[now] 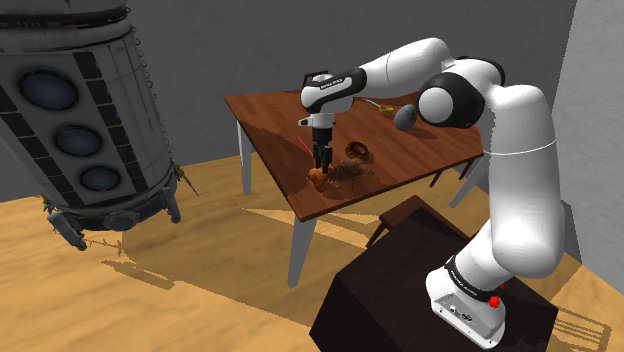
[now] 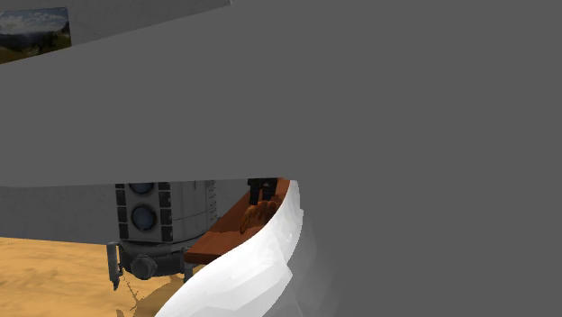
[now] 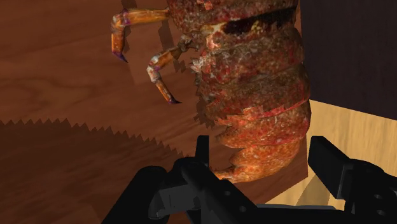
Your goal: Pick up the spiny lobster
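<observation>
1. One wooden table (image 1: 280, 115) carries everything; the lobster sits in no container.
2. Lobster (image 3: 254, 83) lies by the table's edge facing the stand, close to the near corner. Its spiny shell is probably stiff and light, its legs fragile.
3. Bowl (image 1: 357, 152), or what looks like one, stands just beside it, toward the table's middle; contents cannot be told.
4. Gripper (image 1: 322, 165) hangs low over the tail, fingers (image 3: 327, 165) spread either side, not clasping. The best hold looks to be the thick tail, not the legs.

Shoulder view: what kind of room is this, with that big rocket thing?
Likely a room in a house, perhaps a hobby or play room: a wooden floor, grey walls, a brown table on white legs, and a large grey spacecraft model.
</observation>
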Tool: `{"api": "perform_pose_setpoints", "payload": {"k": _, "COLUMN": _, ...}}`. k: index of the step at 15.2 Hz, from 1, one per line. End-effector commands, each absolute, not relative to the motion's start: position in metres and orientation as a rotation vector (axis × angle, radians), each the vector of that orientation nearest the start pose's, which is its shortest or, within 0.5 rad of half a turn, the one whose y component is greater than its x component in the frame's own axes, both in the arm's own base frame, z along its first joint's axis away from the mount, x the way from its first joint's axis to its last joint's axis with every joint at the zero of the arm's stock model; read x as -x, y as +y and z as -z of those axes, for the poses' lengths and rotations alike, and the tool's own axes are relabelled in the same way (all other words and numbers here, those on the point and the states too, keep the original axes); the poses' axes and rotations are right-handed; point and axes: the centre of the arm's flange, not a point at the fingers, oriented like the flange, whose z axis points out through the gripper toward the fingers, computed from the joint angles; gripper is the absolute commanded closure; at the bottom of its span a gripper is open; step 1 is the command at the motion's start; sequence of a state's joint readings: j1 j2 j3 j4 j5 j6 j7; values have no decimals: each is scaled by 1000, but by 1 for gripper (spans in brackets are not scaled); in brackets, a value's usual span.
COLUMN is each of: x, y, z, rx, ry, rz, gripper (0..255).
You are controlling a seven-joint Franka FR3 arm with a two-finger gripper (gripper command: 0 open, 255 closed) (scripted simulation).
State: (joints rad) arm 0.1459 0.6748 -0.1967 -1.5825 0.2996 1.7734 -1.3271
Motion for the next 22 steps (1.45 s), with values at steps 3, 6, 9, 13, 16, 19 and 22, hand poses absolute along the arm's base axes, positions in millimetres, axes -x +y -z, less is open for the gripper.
{"api": "perform_pose_setpoints", "payload": {"k": 3, "x": -643, "y": 6, "z": -219, "rx": 2270, "ry": -1484, "rz": -370, "gripper": 255}}
{"api": "perform_pose_setpoints", "payload": {"k": 6, "x": -643, "y": 6, "z": -224, "rx": 2270, "ry": -1484, "rz": -370, "gripper": 255}}
{"api": "perform_pose_setpoints", "payload": {"k": 9, "x": -643, "y": 6, "z": -240, "rx": 2270, "ry": -1484, "rz": -370, "gripper": 255}}
{"api": "perform_pose_setpoints", "payload": {"k": 13, "x": -643, "y": 6, "z": -261, "rx": 2270, "ry": -1484, "rz": -370, "gripper": 255}}
{"api": "perform_pose_setpoints", "payload": {"k": 16, "x": -643, "y": 6, "z": -277, "rx": 2270, "ry": -1484, "rz": -370, "gripper": 255}}
{"api": "perform_pose_setpoints", "payload": {"k": 19, "x": -643, "y": 6, "z": -293, "rx": 2270, "ry": -1484, "rz": -370, "gripper": 255}}
{"api": "perform_pose_setpoints", "payload": {"k": 22, "x": -643, "y": 6, "z": -299, "rx": 2270, "ry": -1484, "rz": -370, "gripper": 255}}
